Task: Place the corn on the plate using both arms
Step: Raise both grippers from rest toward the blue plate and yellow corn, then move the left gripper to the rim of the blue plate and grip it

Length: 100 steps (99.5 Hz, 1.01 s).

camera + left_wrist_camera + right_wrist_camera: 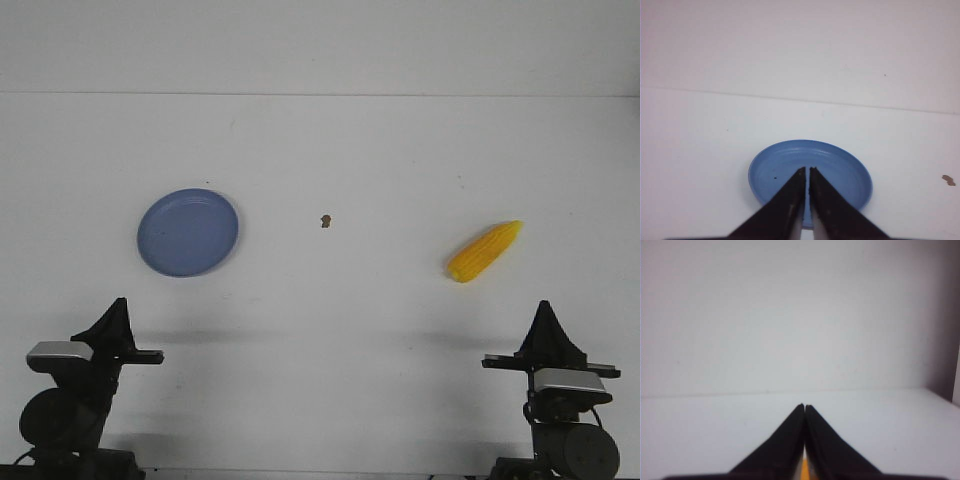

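The yellow corn [485, 250] lies on the white table at the right, its pointed end toward the far right. The blue plate [188, 232] sits at the left, empty. My left gripper [120, 308] is shut and empty, near the front edge, short of the plate; in the left wrist view the plate [840, 167] lies just beyond its closed tips [807, 170]. My right gripper [546, 310] is shut and empty near the front edge, short of the corn. In the right wrist view its tips [804, 406] are closed and a sliver of corn [805, 470] shows between the fingers.
A small brown speck [325, 221] lies on the table between plate and corn; it also shows in the left wrist view [948, 180]. The table's far edge meets a white wall [320, 45].
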Motion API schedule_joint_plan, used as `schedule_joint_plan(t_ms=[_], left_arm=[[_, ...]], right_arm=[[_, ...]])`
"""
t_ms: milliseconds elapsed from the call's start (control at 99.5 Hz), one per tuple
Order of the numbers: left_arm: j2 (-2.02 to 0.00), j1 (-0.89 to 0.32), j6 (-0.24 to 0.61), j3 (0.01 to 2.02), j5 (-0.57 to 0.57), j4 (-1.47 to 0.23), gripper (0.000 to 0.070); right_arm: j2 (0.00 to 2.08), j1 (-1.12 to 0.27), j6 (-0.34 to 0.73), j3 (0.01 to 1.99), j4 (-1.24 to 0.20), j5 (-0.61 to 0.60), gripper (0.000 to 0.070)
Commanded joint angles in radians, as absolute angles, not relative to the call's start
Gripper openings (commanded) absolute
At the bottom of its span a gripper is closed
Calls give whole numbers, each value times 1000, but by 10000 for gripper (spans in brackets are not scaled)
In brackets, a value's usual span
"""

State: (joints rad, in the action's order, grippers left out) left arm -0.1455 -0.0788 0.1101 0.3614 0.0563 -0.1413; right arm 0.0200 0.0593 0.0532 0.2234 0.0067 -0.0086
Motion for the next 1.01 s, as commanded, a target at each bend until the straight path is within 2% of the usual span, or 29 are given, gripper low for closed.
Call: schedule_joint_plan(t_ms=[0,322,472,563,653,995], left_arm=[[-206,-79,125,449,62,-176,14],[-579,-79,126,866,60,-499,14],[-755,-79,126,1026,60,-696,14],[-836,-79,125,1086,60,-770,14],[-879,-79,124,1106,60,-774,14],[-875,-79,124,1106,60,-756,22]], right_arm=[[49,59,64,292,-68,-12,6],[413,59,110,735,-536,-11,6],[597,59,104,892,-670,-11,6],[677,59,104,946,-709,-12,6],[733,59,104,967,-711,-12,6],[793,59,104,968,-714,-12,7]])
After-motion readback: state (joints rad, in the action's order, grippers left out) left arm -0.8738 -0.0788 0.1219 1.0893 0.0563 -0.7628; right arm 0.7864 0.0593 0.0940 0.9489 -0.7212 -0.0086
